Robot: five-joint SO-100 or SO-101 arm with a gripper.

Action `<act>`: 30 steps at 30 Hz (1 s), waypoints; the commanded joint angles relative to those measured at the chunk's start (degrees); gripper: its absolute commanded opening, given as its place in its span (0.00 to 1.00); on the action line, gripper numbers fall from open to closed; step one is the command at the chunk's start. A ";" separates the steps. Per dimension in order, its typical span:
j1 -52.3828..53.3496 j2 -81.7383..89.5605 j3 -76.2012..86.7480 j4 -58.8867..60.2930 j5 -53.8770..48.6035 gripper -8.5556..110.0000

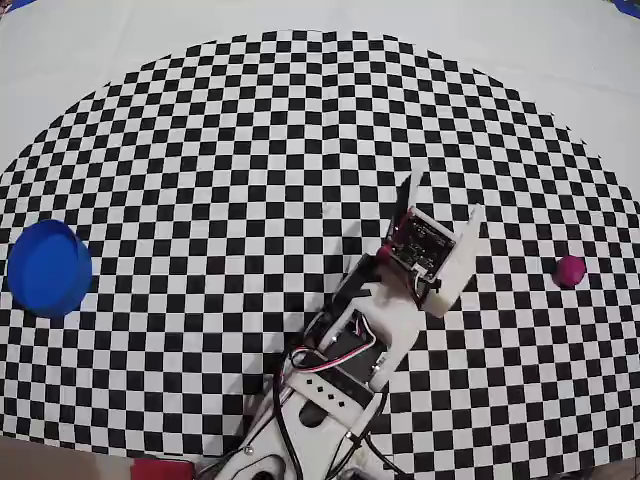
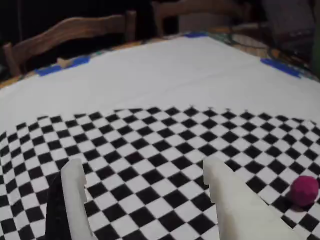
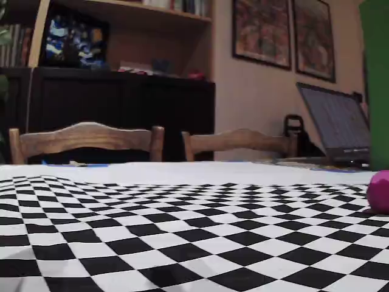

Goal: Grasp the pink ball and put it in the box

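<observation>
The pink ball (image 1: 570,270) lies on the checkered mat at the right in the overhead view. It also shows at the lower right of the wrist view (image 2: 304,189) and at the right edge of the fixed view (image 3: 379,190). The blue box (image 1: 48,267) stands at the far left of the mat in the overhead view. My gripper (image 1: 445,195) is open and empty above the mat's middle, left of the ball and far from the box. In the wrist view my gripper (image 2: 142,167) shows two white fingers (image 2: 75,195) spread wide over bare squares.
The checkered mat (image 1: 250,150) covers a white tabletop (image 2: 150,70). Wooden chair backs (image 3: 85,137) stand behind the table's far edge. A laptop (image 3: 337,131) sits at the far right in the fixed view. The arm's base (image 1: 320,400) is at the mat's near edge.
</observation>
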 commanded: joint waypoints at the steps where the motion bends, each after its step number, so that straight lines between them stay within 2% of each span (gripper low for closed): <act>1: 2.99 -1.05 0.44 -0.70 -0.44 0.30; 19: 15.38 -2.20 0.44 -0.53 -0.44 0.32; 30: 18.37 -2.90 0.44 -0.53 0.00 0.31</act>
